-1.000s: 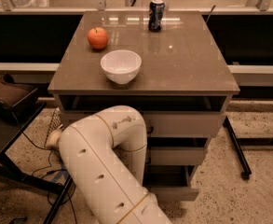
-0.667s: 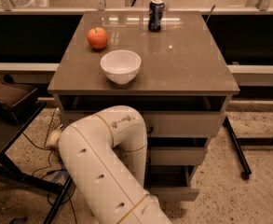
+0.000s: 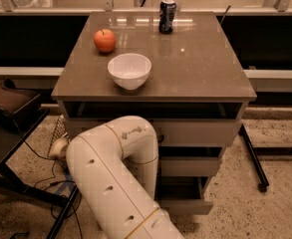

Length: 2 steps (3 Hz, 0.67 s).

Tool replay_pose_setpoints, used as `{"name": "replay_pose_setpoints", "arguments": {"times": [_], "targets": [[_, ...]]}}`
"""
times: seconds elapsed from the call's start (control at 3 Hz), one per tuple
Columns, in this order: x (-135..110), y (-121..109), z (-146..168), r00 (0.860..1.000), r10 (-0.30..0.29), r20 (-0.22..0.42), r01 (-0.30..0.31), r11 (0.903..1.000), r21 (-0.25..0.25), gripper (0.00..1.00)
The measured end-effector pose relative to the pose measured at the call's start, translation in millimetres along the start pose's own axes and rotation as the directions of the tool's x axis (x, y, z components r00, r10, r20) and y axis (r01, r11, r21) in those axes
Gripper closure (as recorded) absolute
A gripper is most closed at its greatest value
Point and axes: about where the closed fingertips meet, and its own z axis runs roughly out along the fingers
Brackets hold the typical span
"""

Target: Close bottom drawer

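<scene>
Arm (image 3: 110, 183): cream-white, thick, with round holes along it. It rises from the near edge before the cabinet's left half, bends at the height of the top drawer and turns down toward the drawer fronts.
Gripper: hidden behind the arm's bend, close before the cabinet's drawer fronts. Cannot tell how its jaws stand.
Bottom drawer (image 3: 185, 206): lowest of the cabinet's three, pale front. It stands forward of the drawer above, with a dark gap over it, so it is part open. The arm covers its left part.
Middle drawer (image 3: 188, 167): directly above the bottom drawer, its front set further back.
Top drawer (image 3: 195, 132): under the cabinet's top, with a dark slot along its upper edge.
Floor (image 3: 275, 193): speckled, on both sides of the cabinet.
Cables (image 3: 41, 180): on the floor left of the cabinet.
Cabinet top (image 3: 200, 68): grey-brown and glossy.
White bowl (image 3: 129, 70): on the cabinet top, near front, left of centre, upright.
Apple (image 3: 104, 40): red-orange, behind and left of the bowl, apart from it.
Drinks can (image 3: 167, 16): dark, upright, at the cabinet top's far edge, near the middle.
</scene>
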Motion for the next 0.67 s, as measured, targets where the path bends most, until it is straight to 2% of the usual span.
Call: {"name": "replay_pose_setpoints", "arguments": {"times": [0.33, 0.67], "targets": [[11.2, -25.1, 13.6, 1.0, 0.014, -0.02, -0.012, 0.9917, 0.128, 1.0], [25.4, -55.4, 19.9, 0.998, 0.027, -0.057, -0.012, 0.968, 0.251, 1.0]]}}
